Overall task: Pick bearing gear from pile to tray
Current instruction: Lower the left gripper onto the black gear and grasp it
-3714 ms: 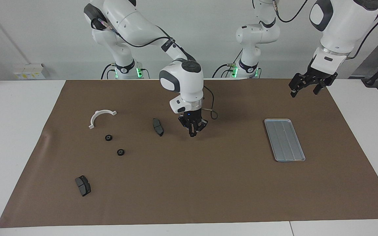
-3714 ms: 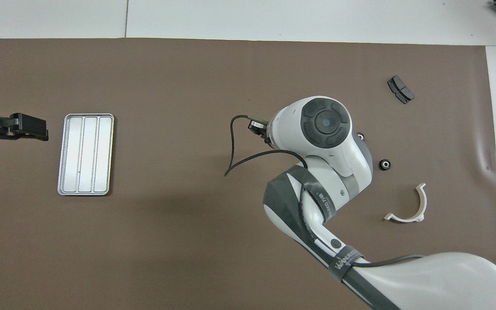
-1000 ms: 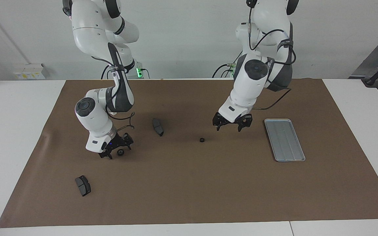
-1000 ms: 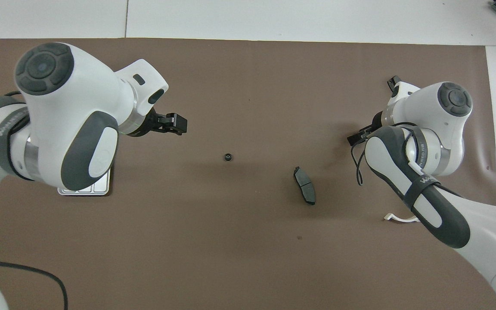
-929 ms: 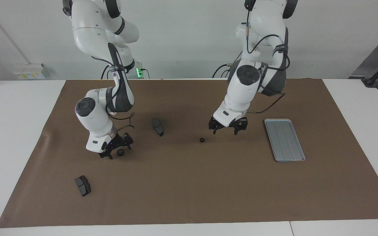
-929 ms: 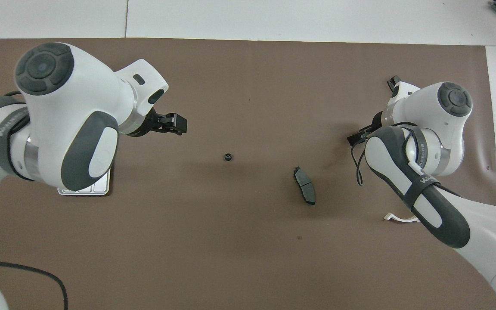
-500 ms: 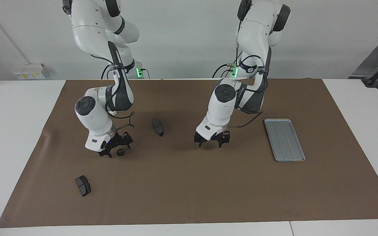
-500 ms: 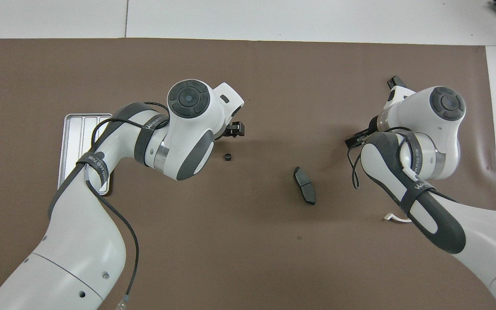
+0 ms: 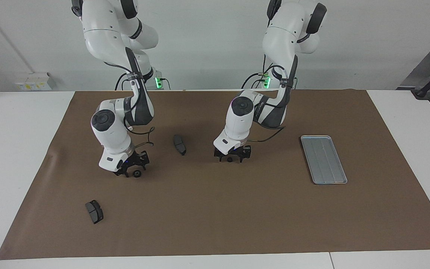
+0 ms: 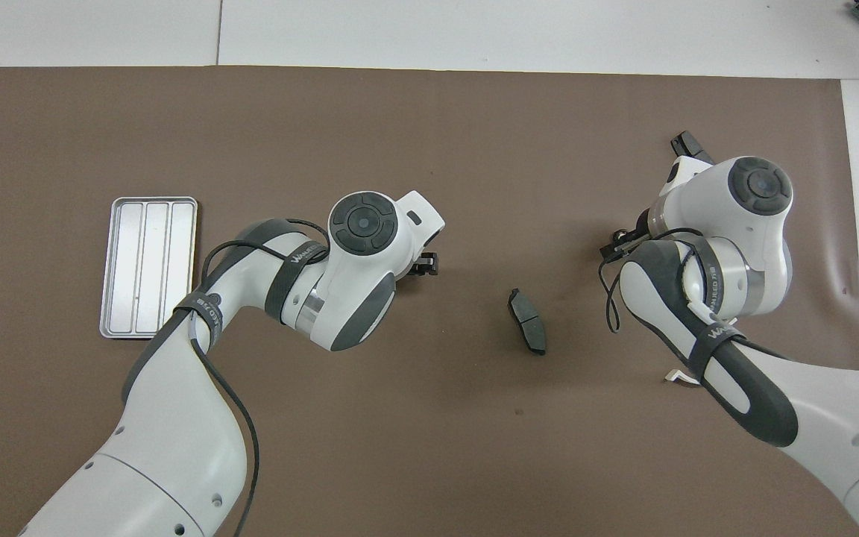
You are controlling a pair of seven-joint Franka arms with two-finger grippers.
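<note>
Black gears (image 9: 137, 173), two; brake pads (image 9: 179, 144), two; one tray (image 9: 323, 159).

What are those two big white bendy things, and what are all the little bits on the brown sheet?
They are two robot arms, each ending in a two-finger gripper. One picture is taken from across the table, facing the robots. The other looks down from high above them.

On the brown mat lie a dark grey brake pad near the middle and a second brake pad farther from the robots. There are also two tiny black gears, and a silver tray toward the left arm's end. A white bracket peeks out from under the right arm in the view from above.

The left gripper is down at the mat, open, with one gear between its fingers. The right gripper is low beside the other gear. Nothing is lifted yet, and no gear is in the tray.
</note>
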